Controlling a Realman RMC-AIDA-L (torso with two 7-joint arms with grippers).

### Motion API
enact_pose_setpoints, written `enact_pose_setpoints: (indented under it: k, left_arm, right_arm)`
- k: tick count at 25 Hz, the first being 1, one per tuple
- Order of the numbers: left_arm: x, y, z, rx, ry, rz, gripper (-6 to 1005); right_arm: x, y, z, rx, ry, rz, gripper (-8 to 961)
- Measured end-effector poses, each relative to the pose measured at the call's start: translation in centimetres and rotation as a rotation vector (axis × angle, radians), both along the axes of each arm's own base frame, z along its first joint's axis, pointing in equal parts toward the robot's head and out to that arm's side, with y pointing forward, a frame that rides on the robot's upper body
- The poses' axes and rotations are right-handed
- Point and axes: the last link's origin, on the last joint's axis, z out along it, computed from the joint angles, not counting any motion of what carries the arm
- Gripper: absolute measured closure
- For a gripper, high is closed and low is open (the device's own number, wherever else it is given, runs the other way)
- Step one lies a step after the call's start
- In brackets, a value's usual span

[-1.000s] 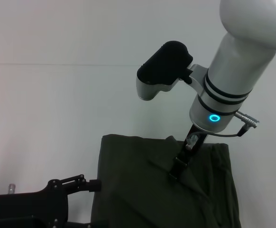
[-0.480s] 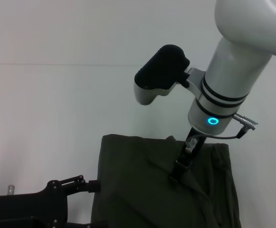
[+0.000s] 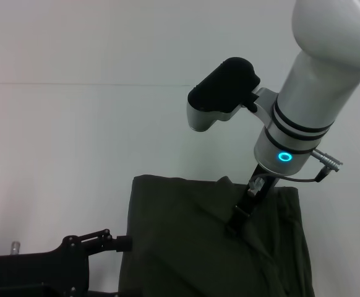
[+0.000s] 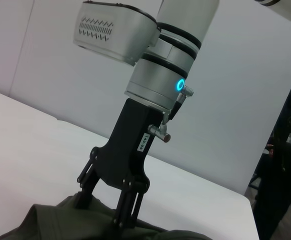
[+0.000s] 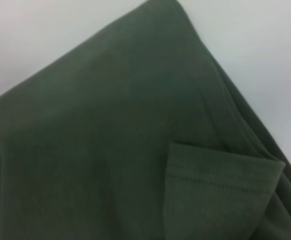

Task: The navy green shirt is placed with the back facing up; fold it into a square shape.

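The navy green shirt (image 3: 180,247) lies folded on the white table (image 3: 68,142), plain side up, near the front edge of the head view. My right gripper (image 3: 234,228) points down onto its middle. In the left wrist view the right gripper (image 4: 105,207) stands open, with its fingertips (image 4: 83,197) touching the cloth (image 4: 55,225). The right wrist view is filled with the shirt (image 5: 95,130) and a folded-over stitched hem (image 5: 220,175). My left gripper (image 3: 121,241) sits low at the shirt's left edge.
White table surface spreads to the left of and behind the shirt. A white wall (image 3: 106,37) rises behind the table. The right arm's grey wrist housing (image 3: 338,48) hangs above the shirt's far edge.
The right arm has shifted slightly to the right, its fingertips still at the shirt's middle. The left gripper and the shirt have not visibly moved.
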Motion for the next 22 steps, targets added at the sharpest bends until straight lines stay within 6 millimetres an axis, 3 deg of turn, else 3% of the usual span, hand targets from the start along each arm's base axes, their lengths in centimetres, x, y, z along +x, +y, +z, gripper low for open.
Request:
enact_pose_setpoints:
  k: [13, 22]
  left_arm:
    - [0.0, 0.0, -0.1, -0.004, -0.001, 0.004, 36]
    - [0.1, 0.0, -0.2, -0.006, -0.003, 0.002, 35]
  right_arm:
    - [1.3, 0.9, 1.4, 0.090, -0.041, -0.050, 39]
    - [3.2, 1.4, 3.8, 0.195, 0.062, -0.203, 38]
